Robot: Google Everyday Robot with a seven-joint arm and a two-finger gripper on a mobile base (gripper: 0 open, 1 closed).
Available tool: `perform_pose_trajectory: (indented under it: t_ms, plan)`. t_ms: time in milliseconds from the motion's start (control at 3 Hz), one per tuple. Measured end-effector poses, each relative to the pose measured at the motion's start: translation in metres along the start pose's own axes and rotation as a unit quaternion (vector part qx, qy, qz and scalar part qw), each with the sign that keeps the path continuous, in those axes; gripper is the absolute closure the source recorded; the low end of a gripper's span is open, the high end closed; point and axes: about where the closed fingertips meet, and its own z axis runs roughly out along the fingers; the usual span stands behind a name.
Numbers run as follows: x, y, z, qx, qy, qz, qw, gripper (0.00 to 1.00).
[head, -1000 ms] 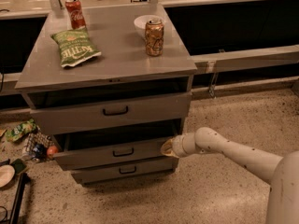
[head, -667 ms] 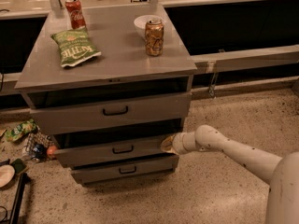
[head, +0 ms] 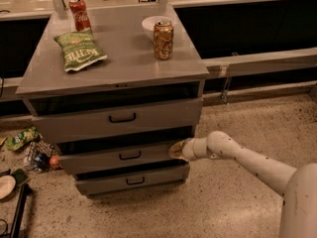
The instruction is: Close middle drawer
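middle drawer just left of end effector | its opening: we cannot tell | risk: off-centre push jams drawer

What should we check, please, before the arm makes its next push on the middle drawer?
1. Claw placed at the right end of the middle drawer front: ok.
2. Middle drawer fully shut: not ok; it stands out, with a dark gap above its front.
3. Nothing poking up out of the drawer to jam it: cannot tell; the inside is dark.
4. Handle free of the claw: ok; the claw sits to its right.
5. Gold can and red can upright on the cabinet top: ok.
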Motion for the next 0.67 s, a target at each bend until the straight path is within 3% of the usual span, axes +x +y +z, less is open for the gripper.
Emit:
perform_pose_trajectory:
  t_ms: [333,667]
  plan:
    - [-0.004,-0.001,0.002,-0.001,-0.021,0.012,0.9997,1.00]
    - [-0.029,0.017,-0.001,-0.037,-0.049,0.027,0.9977,1.00]
